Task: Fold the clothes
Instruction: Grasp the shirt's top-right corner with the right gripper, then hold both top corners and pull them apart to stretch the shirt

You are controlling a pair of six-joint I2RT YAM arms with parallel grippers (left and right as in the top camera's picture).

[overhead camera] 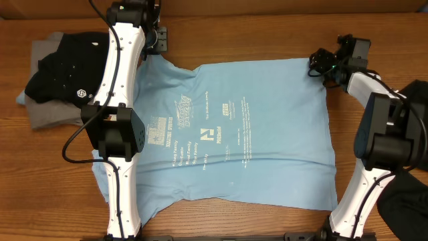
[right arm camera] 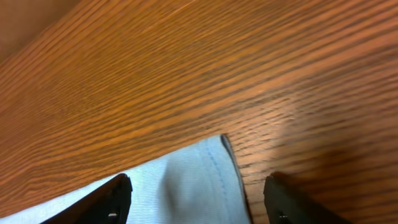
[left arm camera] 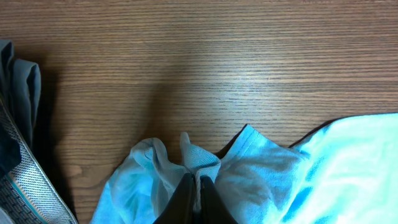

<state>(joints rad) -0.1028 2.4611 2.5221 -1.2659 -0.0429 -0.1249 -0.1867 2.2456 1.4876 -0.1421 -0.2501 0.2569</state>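
Closest to the lens, we saw the left claw, its black fingers pressed together on a bunched fold of the light blue short-sleeved cloth T-shirt with white lettering. We found that shirt spread flat across the middle of the brown wood-grain desk, print upward. We observed the right claw with its fingers held wide apart astride the shirt's far right corner; contact we could not judge. We noted a black cloth shirt lying on a grey cloth garment at the desk's left edge.
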